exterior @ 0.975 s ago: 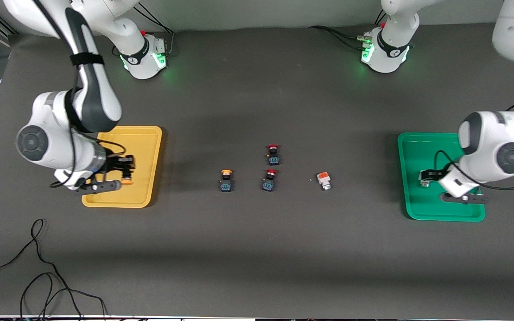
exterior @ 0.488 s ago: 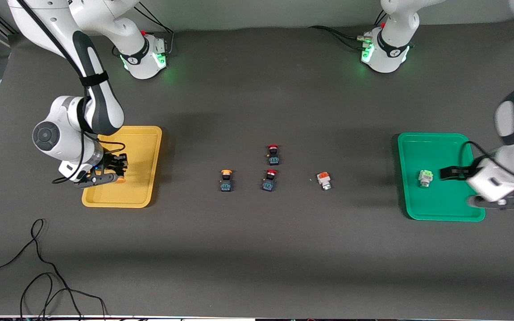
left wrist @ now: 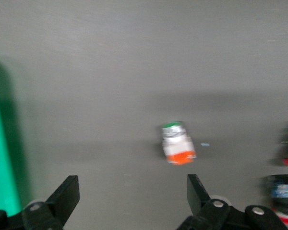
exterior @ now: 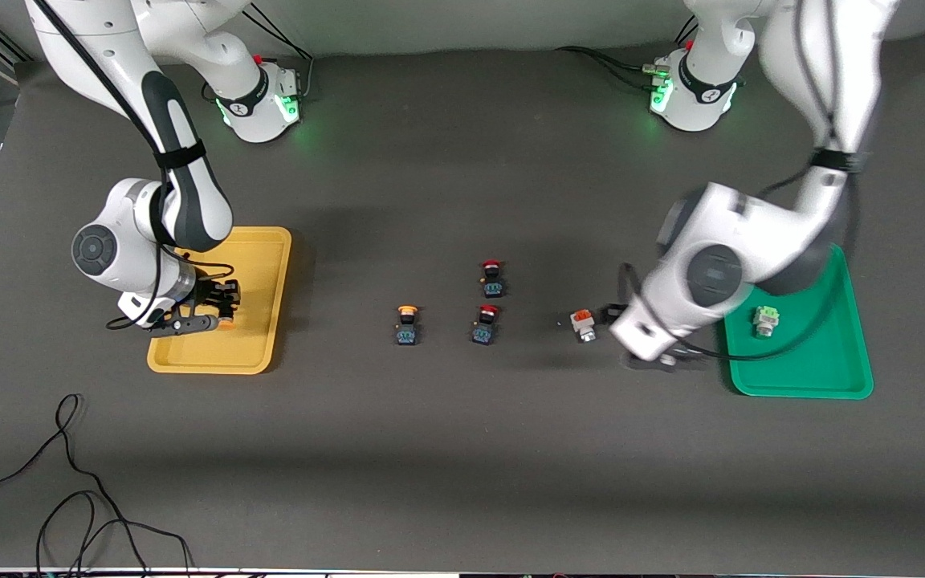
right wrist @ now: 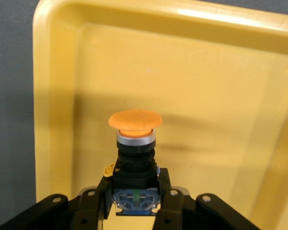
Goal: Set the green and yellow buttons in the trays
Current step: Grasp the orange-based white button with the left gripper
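One button (exterior: 765, 320) lies in a tray (exterior: 812, 377); four buttons (exterior: 407, 325) lie between both trays (exterior: 258, 353).

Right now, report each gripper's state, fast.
Left gripper: open, empty, over the table by the white orange-capped button.
Right gripper: shut on a yellow-capped button over the yellow tray.

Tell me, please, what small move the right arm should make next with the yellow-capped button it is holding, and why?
Probably open and let go. The right gripper is shut on the yellow-capped button, which hangs over the yellow tray. Its mate lies on the table. The left gripper, open, is over the mat by the orange-capped switch.
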`<state>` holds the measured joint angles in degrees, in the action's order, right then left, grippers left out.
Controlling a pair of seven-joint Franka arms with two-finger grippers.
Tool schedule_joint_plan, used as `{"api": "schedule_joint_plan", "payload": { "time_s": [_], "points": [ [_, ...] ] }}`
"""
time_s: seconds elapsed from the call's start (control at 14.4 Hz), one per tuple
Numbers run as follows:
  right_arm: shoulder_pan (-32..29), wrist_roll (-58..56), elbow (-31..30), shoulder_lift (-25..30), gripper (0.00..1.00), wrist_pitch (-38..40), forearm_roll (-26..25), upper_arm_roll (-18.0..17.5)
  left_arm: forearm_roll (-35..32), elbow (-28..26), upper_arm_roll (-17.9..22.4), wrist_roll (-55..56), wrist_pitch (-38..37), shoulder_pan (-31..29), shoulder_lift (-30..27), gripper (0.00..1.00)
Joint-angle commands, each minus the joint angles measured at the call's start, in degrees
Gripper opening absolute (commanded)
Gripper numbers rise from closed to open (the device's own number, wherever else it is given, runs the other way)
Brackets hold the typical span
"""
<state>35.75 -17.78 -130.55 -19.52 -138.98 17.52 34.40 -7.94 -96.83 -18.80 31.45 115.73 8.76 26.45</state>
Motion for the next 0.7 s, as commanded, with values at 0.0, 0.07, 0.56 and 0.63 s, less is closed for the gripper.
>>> {"api": "schedule_joint_plan", "payload": {
  "time_s": [0.0,0.07,0.56,0.63],
  "points": [
    [0.55,-1.74,0.04,-0.87,0.61,-1.47,1.82,0.14,0.38,0.42,1.04,6.5,3.08,0.9,1.23,1.0],
    [0.55,-1.82,0.04,-0.78,0.86,-1.47,1.82,0.14,0.29,-0.28,1.04,9.13,4.75,0.99,2.72,1.0],
    [0.9,0.8,0.82,3.17,1.0,1.42,2.87,-0.56,-4.19,-2.74,1.57,23.04,14.7,3.01,12.4,1.0],
    [2.9,3.42,1.96,3.7,1.0,2.56,4.87,-0.91,-4.19,-3.18,1.57,23.13,14.44,3.01,12.23,0.97]
  ]
}}
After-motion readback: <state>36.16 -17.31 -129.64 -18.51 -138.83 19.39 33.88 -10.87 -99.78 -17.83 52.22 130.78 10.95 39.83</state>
